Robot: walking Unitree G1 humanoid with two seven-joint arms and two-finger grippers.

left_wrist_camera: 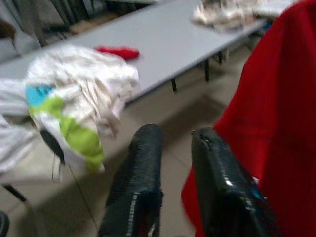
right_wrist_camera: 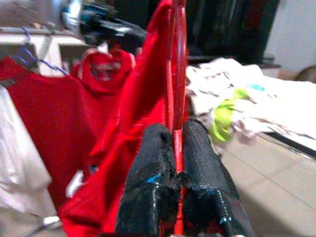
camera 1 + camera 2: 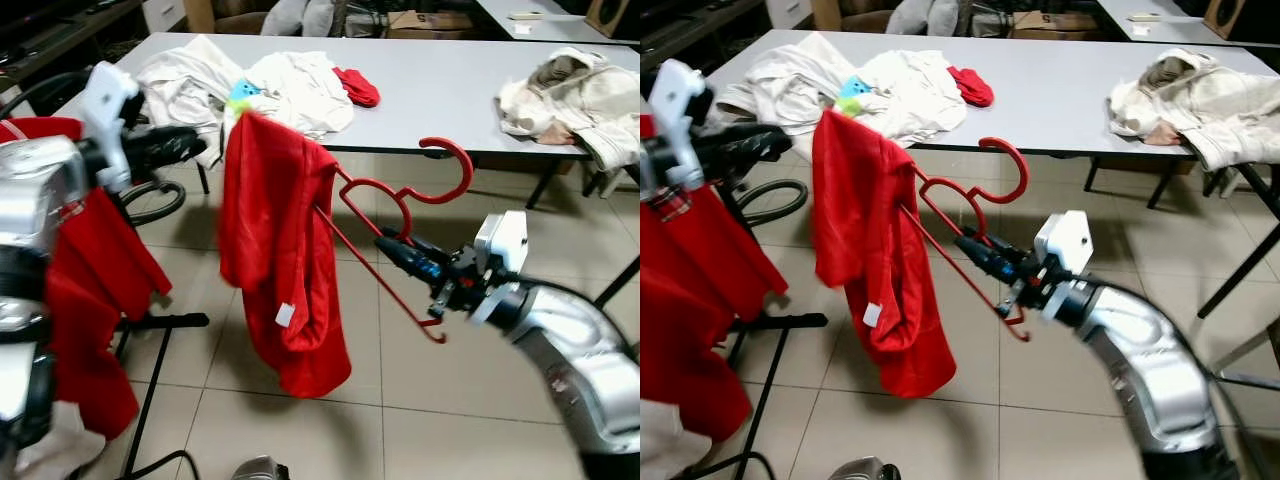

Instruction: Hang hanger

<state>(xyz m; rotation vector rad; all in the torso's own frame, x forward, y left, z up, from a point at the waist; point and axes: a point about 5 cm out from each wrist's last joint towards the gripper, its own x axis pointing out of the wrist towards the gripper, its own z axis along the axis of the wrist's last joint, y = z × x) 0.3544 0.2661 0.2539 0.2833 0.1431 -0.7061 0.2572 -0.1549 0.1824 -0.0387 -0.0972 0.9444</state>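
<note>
Red hanger (image 3: 400, 205) pinched in right gripper (image 3: 398, 250) jaws; garment (image 3: 275, 250) label blank (white); left gripper (image 3: 180, 143) jaws slightly parted, empty.

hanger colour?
Red hanger, same red as the garment on it; clearest in left eye view.

The red garment (image 3: 275, 260) hides the hanger's (image 3: 400, 200) far arm; left wrist view is blurred.

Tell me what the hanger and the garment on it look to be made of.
Red hanger, pinched in the right gripper: likely moulded plastic, going by its smooth, slightly glossy, evenly coloured bars. Red garment: soft thin fabric, matte, folding and drooping limply, with a white tag showing; the fibre cannot be told.
</note>
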